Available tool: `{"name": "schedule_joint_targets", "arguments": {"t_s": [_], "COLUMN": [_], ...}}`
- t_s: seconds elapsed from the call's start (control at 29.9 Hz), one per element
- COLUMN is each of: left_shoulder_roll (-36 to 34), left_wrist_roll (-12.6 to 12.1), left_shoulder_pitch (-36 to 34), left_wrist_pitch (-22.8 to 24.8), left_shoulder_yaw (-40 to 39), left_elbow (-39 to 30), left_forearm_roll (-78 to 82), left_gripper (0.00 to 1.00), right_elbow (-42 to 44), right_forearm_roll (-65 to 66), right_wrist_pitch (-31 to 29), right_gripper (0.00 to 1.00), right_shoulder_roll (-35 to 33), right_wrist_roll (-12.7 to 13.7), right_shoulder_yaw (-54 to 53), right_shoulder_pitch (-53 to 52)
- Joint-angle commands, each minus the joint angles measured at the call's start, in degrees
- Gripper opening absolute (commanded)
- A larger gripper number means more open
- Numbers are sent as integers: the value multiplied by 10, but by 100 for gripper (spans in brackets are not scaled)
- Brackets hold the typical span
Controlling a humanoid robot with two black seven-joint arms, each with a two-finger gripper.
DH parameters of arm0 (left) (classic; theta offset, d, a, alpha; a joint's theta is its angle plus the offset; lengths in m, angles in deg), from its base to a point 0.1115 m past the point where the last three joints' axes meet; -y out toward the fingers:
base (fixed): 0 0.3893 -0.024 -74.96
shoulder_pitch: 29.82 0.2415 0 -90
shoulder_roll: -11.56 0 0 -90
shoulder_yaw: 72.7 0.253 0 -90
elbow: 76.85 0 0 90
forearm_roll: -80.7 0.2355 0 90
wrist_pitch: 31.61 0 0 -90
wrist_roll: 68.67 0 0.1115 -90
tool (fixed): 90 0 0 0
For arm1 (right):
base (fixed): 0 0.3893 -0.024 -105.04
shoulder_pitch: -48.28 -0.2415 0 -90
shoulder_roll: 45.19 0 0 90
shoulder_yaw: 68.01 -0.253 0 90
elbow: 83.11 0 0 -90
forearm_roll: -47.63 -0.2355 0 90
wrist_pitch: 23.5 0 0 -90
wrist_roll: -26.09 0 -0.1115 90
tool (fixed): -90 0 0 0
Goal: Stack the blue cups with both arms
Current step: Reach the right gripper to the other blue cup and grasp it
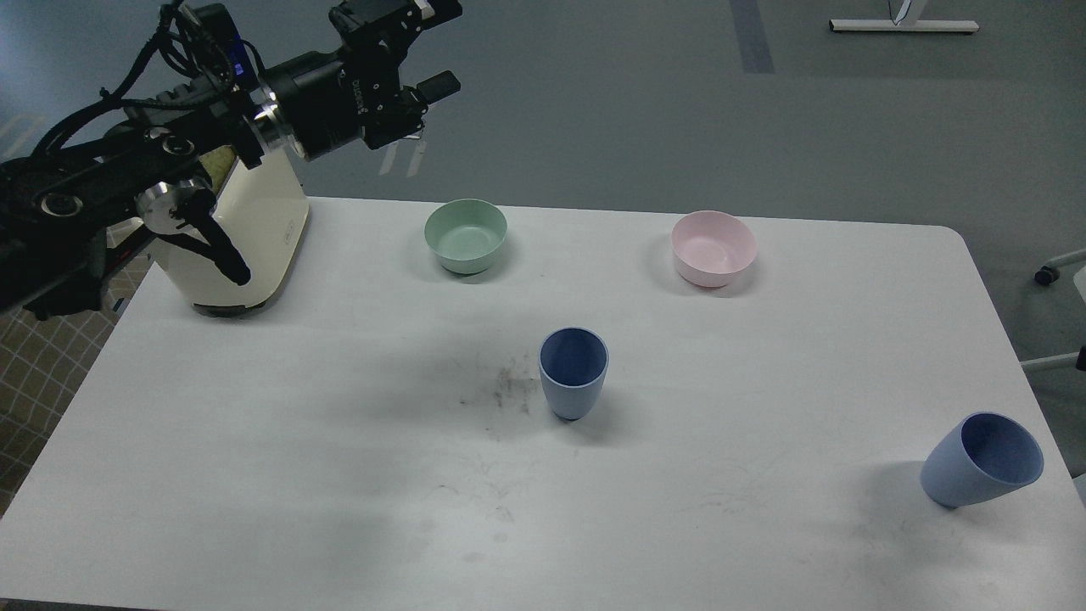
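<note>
Room: grey floor behind the table, crossed by a darker stripe to the right of the left gripper; a white bar-shaped foot of some stand lies far to the gripper's right at the top edge, and a castor with white legs shows at the right edge.
Surface: white table with rounded far corners, spreading below and to the right of the gripper; a patch of dark scuffs sits near the middle, just left of the nearer cup.
Left arm: black arm with silver joint rings and looping cables, coming in from the left and raised above the table's far left corner.
Appliance: cream-coloured boxy unit on the table, below and left of the gripper, partly hidden by the arm.
Left gripper: left gripper held high past the table's far edge, its two black fingers spread wide apart with nothing between them.
Right gripper: not in the picture.
Pink bowl: pink bowl, upright, well to the gripper's right and lower.
Green bowl: mint-green bowl, upright, almost straight below the gripper near the far edge.
Centre cup: blue cup, periwinkle outside and darker inside, standing upright on its small base, well below the gripper and a little to its right.
Far cup: second blue cup (same colour and taper), standing upright, far down and right of the gripper, close to the table's right edge; well apart from the first.
</note>
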Motion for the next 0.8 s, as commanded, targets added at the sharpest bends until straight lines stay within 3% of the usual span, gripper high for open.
{"name": "schedule_joint_targets", "arguments": {"t_s": [0.0,0.47,0.77], "left_shoulder_roll": [0,0,-1], "left_wrist_roll": [0,0,0], "left_shoulder_pitch": [5,36,44], "left_wrist_pitch": [0,1,1], "left_shoulder_yaw": [0,-16,-17], "left_elbow": [0,-1,-1], "left_forearm_roll": [0,0,0], "left_gripper": [96,96,96], "right_elbow": [-1,9,26], "right_forearm_roll": [0,2,5], "right_wrist_pitch": [-1,1,-3], "right_gripper": [99,97,81], "right_shoulder_roll": [4,61,90], "right_wrist_roll": [0,7,11], "right_shoulder_yaw": [1,5,5], "right_shoulder_pitch": [26,69,90]}}
